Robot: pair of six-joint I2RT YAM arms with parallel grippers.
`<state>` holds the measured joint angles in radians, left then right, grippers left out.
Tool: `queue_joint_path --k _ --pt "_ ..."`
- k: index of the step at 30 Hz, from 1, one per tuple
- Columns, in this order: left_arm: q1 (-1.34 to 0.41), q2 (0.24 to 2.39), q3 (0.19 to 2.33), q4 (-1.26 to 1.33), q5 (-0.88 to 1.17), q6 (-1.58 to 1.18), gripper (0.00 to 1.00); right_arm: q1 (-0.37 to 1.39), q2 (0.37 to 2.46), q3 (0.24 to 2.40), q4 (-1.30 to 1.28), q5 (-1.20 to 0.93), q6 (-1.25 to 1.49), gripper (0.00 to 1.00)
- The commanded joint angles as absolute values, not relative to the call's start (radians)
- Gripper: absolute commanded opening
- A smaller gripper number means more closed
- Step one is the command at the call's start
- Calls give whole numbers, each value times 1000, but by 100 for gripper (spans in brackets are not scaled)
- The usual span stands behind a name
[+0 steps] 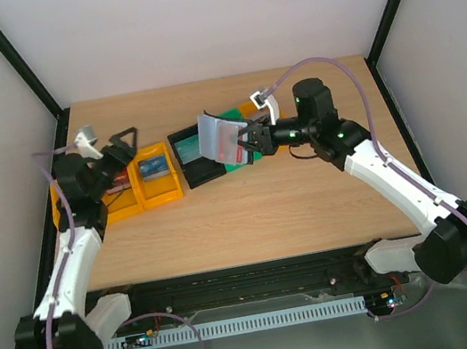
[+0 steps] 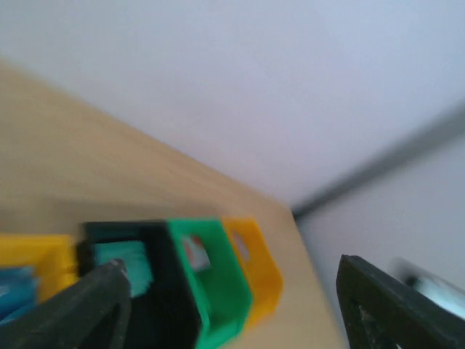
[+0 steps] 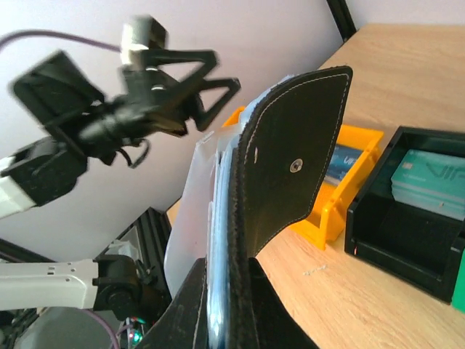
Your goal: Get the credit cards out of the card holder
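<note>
**A:** Where is the card holder (image 1: 217, 135) sitting right now?

**B:** It isn't sitting anywhere. The right gripper (image 1: 251, 146) is clenching its lower end and holding it in the air, above the black bin (image 1: 197, 170) and the green bin (image 1: 237, 165).

**A:** How is it looking?

**B:** It is hanging open. In the right wrist view a black flap with pale stitching and a small round snap is standing up in front. Pale, frosted sleeves are fanning out behind it. In the top view a red card (image 1: 230, 151) is peeking out low down, just beside the fingers.

**A:** And the left gripper (image 1: 124, 142)?

**B:** Its fingers (image 2: 91, 309) are spreading wide and gripping nothing. It is hovering by the yellow bin (image 1: 161, 185) on the left of the table (image 1: 311, 206), well apart from the holder.

**A:** Anything lying in the bins?

**B:** A teal-faced piece (image 3: 429, 178) is lying in the black one.
</note>
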<state>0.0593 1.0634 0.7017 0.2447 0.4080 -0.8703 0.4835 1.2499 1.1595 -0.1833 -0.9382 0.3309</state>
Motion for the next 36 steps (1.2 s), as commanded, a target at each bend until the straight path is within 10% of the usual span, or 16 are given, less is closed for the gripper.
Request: queue_joint_path --k 1,16,27,36 --pt "-158 936 763 329 744 -435 82 489 1274 1216 -279 -948 296 2" --pt "-607 1013 814 113 322 37 99 708 1332 1264 -125 -677 515 2" --pt "-480 962 747 144 489 -152 68 707 1301 1272 -99 -811 448 2" --pt "-337 927 637 249 579 -296 72 681 1342 1308 -182 -943 344 2"
